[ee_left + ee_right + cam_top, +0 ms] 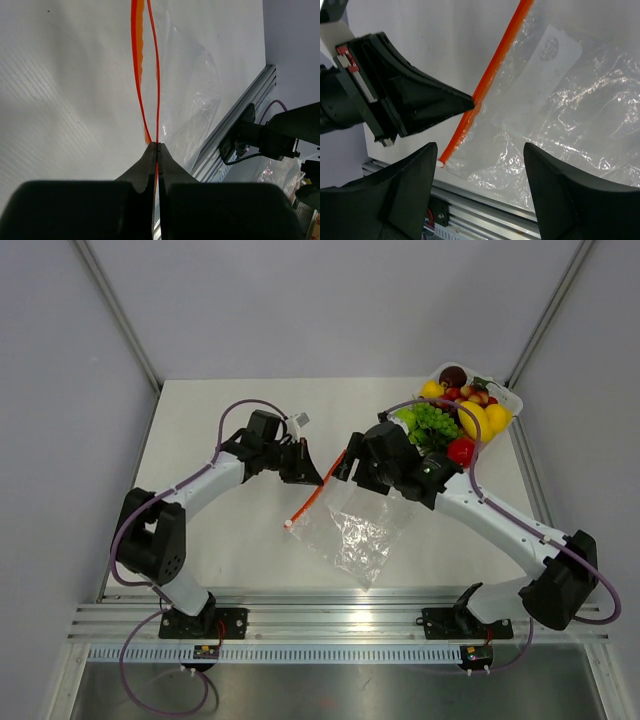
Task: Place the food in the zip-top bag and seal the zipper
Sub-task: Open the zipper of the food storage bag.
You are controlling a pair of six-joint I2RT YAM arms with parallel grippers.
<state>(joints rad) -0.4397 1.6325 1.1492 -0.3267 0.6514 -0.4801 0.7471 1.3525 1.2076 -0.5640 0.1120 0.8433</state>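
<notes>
left hand (157,146) clamped shut on the zipper (142,100) at the left edge of the zip-top bag (360,530); right hand (480,157) spread open just above the bag's zipper edge, gripping nothing; zipper edge held up above the surface (220,430); food (455,420) heaped in white tray (514,400), beyond the bag's far-right side

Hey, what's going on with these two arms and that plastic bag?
The left gripper is pinched shut on the orange-red zipper of the clear zip-top bag, whose zipper edge is held up above the table. The right gripper hovers open just above the bag, holding nothing. The toy food sits piled in the white tray at the far right corner; none shows inside the bag.
</notes>
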